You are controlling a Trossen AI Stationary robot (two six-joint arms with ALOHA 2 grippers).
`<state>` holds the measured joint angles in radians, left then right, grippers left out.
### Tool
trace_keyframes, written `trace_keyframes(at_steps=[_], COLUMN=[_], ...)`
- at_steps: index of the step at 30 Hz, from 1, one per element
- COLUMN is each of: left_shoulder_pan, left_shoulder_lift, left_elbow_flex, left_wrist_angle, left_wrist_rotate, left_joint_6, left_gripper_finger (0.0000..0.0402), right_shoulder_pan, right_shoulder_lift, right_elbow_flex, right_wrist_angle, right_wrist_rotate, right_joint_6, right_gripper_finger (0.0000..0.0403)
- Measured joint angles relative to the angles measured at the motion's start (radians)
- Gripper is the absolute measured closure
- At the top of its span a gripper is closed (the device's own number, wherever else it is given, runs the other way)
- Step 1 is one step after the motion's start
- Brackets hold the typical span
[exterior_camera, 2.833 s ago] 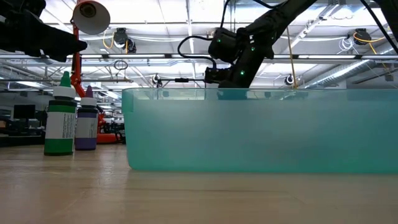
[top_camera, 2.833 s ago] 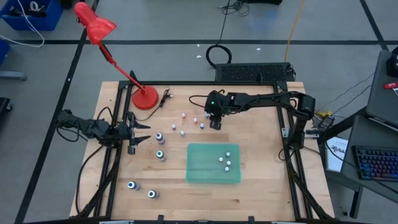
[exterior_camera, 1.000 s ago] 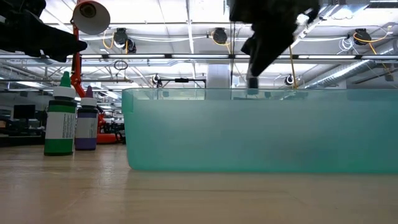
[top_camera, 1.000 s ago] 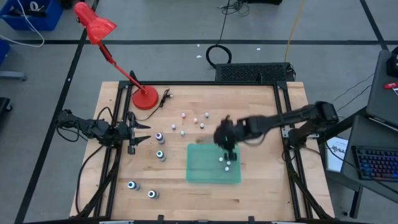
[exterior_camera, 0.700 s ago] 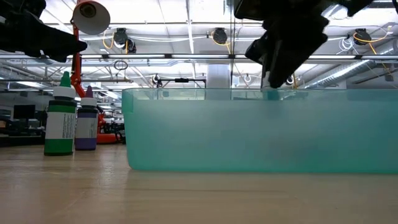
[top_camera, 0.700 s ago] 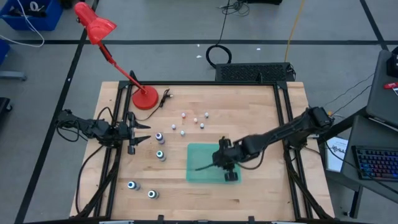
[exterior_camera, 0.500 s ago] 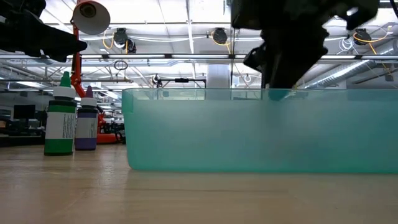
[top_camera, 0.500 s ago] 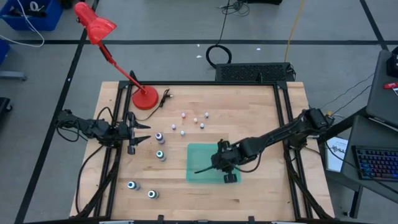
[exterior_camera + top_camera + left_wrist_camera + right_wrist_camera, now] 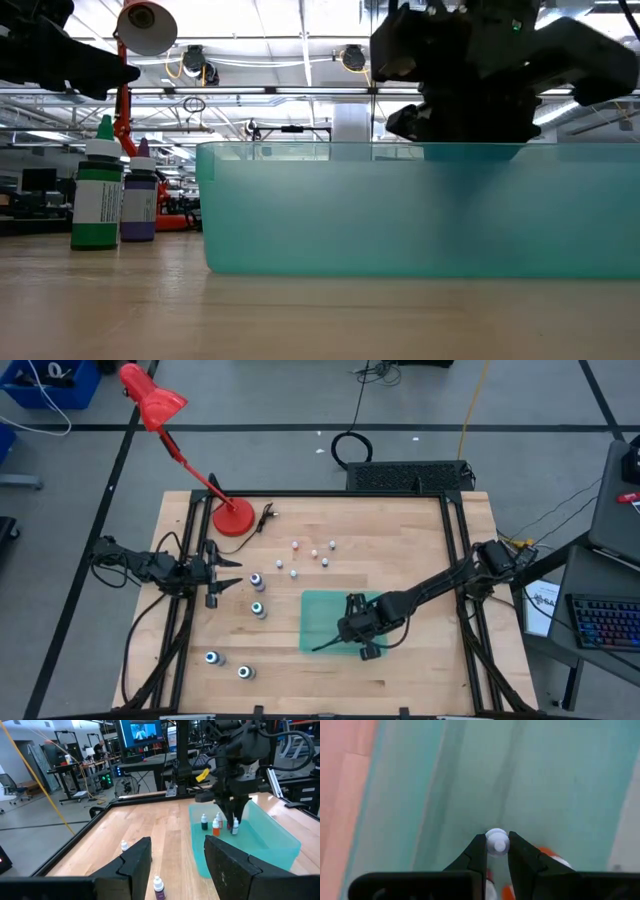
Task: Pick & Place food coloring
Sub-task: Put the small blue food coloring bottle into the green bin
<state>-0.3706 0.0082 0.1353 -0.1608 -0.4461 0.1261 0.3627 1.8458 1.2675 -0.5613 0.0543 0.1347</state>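
Note:
The food coloring is a set of tiny bottles. Several whitish ones stand on the bare wood beyond the teal tray. Bigger ones with coloured tops stand to its left, and two more near the front edge. Other small bottles stand inside the tray. My right gripper reaches down into the tray, shut on one small bottle. My left gripper waits open and level at the table's left edge. My right gripper pinches the small bottle's white cap between its two fingertips, coming from above and pointing down. The bottle hangs upright below the fingers, low inside the tray. I cannot tell whether its base touches the tray floor.
A red desk lamp stands with its base at the table's far left corner. Two bigger bottles, green and purple, show left of the tray in the low view. Bare wood lies right of the tray and along the near edge.
My right gripper has carried the small bottle from above the tray's far part toward the table's near edge. It has come down behind the tray's wall, still shut on the bottle. The left arm has kept still.

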Motion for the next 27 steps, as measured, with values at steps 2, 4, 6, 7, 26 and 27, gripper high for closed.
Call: trace_keyframes(at_steps=[2,4,6,7,26,27], left_shoulder_pan=[0.000,0.000,0.000,0.000,0.000,0.000], left_shoulder_lift=[0.000,0.000,0.000,0.000,0.000,0.000], left_elbow_flex=[0.000,0.000,0.000,0.000,0.000,0.000], left_wrist_angle=[0.000,0.000,0.000,0.000,0.000,0.000], left_wrist_rotate=[0.000,0.000,0.000,0.000,0.000,0.000], left_joint_6=[0.000,0.000,0.000,0.000,0.000,0.000], left_gripper_finger=[0.0215,0.0215,0.0215,0.0215,0.0215,0.0215], right_shoulder_pan=[-0.001,-0.001,-0.001,0.000,-0.174,-0.215], right_shoulder_lift=[0.000,0.000,-0.001,-0.001,-0.238,-0.250], right_elbow_flex=[0.000,0.000,0.000,0.000,0.000,0.001], right_wrist_angle=[0.000,0.003,0.001,-0.001,0.056,0.059], right_wrist_rotate=[-0.001,-0.001,-0.003,-0.003,0.201,0.205], right_joint_6=[0.010,0.024,0.036,0.038,-0.109,-0.110], right_gripper_finger=[0.0360,0.0333,0.0295,0.0277,0.0220,0.0219])
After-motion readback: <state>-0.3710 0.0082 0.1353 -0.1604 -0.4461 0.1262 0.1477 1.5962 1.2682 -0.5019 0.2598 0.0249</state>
